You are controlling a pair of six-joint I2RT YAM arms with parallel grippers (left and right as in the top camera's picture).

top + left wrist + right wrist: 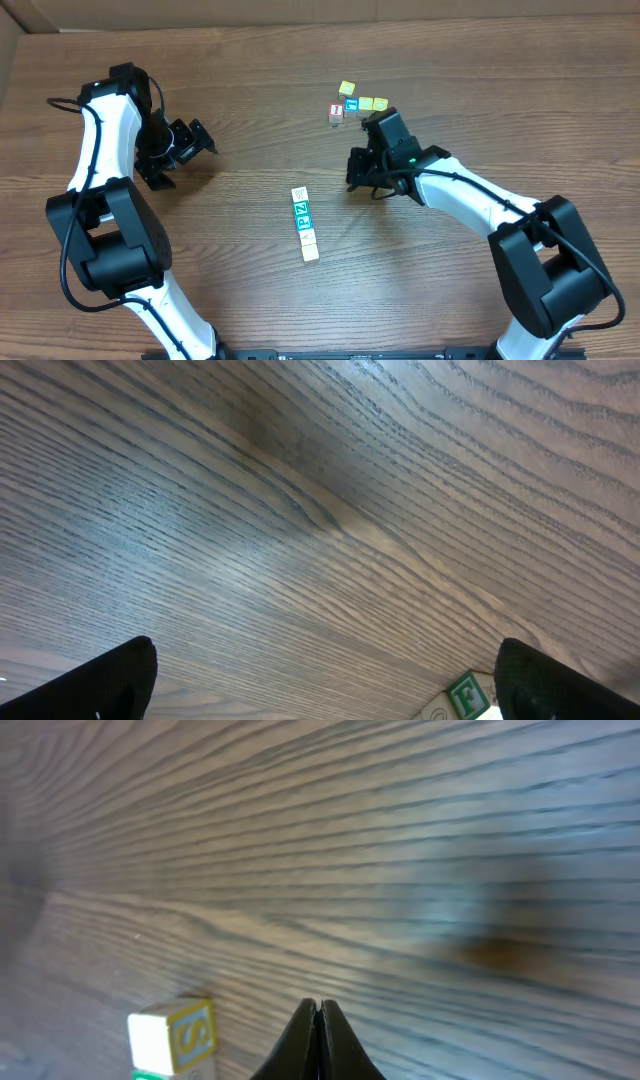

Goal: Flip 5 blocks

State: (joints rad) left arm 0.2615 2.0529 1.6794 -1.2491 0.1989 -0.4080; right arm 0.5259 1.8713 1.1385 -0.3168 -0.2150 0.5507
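Five blocks lie in a short row at the table's middle: a whitish one, the green "Z", the blue "P", another whitish one and a cream one. My left gripper hovers far to their left, open and empty. In the left wrist view the left gripper shows bare wood between its spread fingers, and a green-lettered block face sits by the right finger. My right gripper is just right of the row, shut on nothing. The right gripper has a yellow-framed "S" block face to its left.
A separate cluster sits at the back behind the right arm: yellow cubes, a blue-letter cube and a red-letter cube. A cardboard wall borders the table's far edge.
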